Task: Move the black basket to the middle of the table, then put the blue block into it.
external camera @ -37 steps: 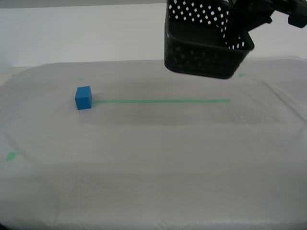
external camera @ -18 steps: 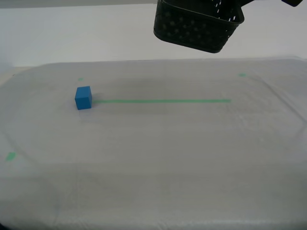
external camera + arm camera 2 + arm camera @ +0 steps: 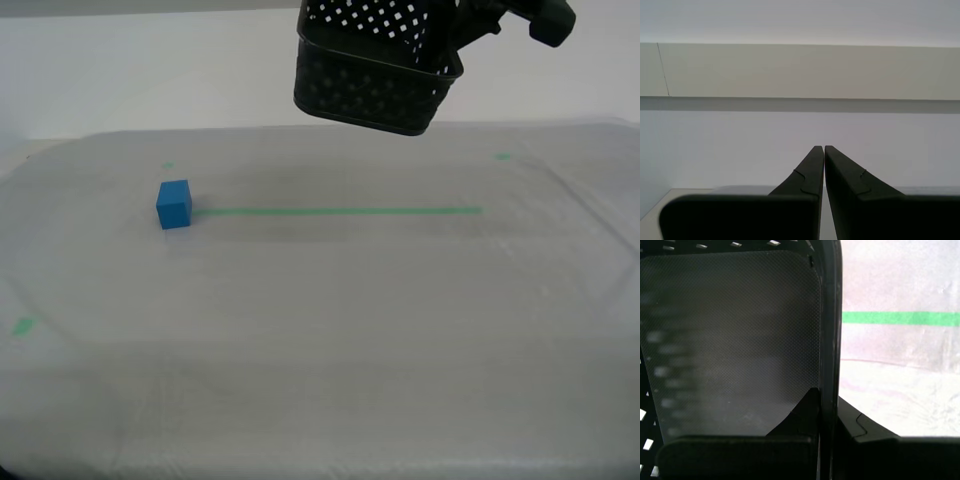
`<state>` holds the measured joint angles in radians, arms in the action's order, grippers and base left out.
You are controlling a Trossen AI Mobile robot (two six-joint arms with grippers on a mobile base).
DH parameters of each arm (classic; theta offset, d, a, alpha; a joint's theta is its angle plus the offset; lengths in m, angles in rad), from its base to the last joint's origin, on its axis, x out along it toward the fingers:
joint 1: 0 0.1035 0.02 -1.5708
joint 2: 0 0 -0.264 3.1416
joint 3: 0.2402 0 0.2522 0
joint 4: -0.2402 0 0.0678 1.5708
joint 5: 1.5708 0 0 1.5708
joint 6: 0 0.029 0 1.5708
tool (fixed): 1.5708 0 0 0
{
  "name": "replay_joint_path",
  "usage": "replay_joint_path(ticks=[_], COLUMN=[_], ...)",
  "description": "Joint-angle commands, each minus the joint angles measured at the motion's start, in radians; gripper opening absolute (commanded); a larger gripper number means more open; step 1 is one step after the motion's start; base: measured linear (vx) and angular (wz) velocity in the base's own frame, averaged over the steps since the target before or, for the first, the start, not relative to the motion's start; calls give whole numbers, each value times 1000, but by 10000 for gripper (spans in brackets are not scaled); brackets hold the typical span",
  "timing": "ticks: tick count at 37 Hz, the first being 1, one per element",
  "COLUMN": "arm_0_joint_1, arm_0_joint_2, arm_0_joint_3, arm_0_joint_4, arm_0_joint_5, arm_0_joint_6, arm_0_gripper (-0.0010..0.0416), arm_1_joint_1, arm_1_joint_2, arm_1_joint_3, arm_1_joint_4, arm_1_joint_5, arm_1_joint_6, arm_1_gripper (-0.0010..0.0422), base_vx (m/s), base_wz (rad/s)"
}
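Observation:
The black basket [image 3: 375,80] hangs tilted in the air above the far side of the table [image 3: 320,330], near the top of the exterior view. My first gripper [image 3: 828,407] is shut on the basket's wall [image 3: 829,325], one finger inside and one outside; the basket's empty floor [image 3: 730,340] fills that wrist view. The arm holding it shows at the exterior view's top right [image 3: 520,15]. The blue block [image 3: 173,204] sits on the table at the exterior view's left, at the end of the green tape line [image 3: 340,211]. My second gripper [image 3: 824,150] is shut and empty, facing a white wall.
Small green marks lie on the cloth at the far left [image 3: 168,165], far right [image 3: 503,156] and near left [image 3: 22,325]. A white wall stands behind the table.
The basket has moved toward the exterior view's left in the air, rising first and then coming a little lower. The blue block has not moved.

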<state>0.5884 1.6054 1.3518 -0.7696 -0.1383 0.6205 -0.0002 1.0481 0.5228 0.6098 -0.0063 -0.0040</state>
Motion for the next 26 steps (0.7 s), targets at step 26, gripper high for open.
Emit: replay_joint_path(ticks=[26], arm_0_joint_1=[0], arm_0_joint_2=[271], arm_0_joint_3=[199], arm_0_joint_4=[-17], arm_0_joint_5=[16], arm_0_joint_6=[-26], arm_0_gripper=[-1], arm_1_joint_1=[0], arm_1_joint_2=[0], arm_1_joint_3=[0], arm_1_joint_4=[5], arm_1_joint_5=[-1], arm_1_joint_6=[2], arm_1_gripper=[0], base_vx=[0], base_wz=[0])
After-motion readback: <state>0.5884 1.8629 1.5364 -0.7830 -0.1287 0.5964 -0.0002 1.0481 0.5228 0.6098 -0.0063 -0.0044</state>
